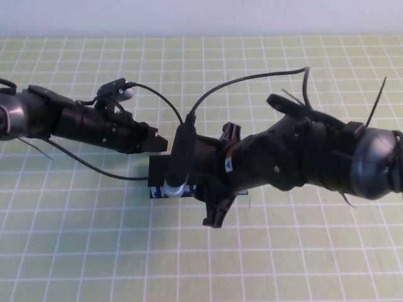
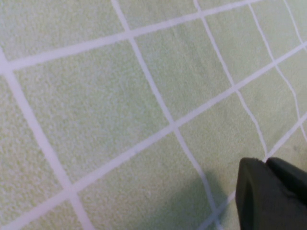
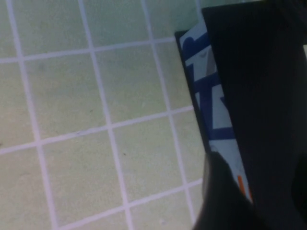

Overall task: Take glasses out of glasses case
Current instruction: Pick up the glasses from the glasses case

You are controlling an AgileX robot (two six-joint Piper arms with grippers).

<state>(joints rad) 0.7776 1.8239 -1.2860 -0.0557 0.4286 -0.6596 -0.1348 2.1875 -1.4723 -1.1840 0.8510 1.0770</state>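
The glasses case (image 1: 157, 168) lies closed on the green grid mat at the centre, matte black on top. Its blue, white and orange printed side shows in the right wrist view (image 3: 215, 100). My right gripper (image 1: 201, 180) reaches in from the right and straddles the case. One finger (image 3: 219, 201) hovers above the printed side and the other is lost in the dark beyond the case. My left gripper (image 1: 159, 143) is shut and empty just behind the case's left end, and it hangs over bare mat in the left wrist view (image 2: 266, 162). The glasses are hidden.
The green mat with white grid lines (image 1: 94, 239) covers the whole table up to a pale wall at the back. Black cables (image 1: 252, 78) loop above both arms. The right wrist camera (image 1: 177, 184) hangs over the case's front.
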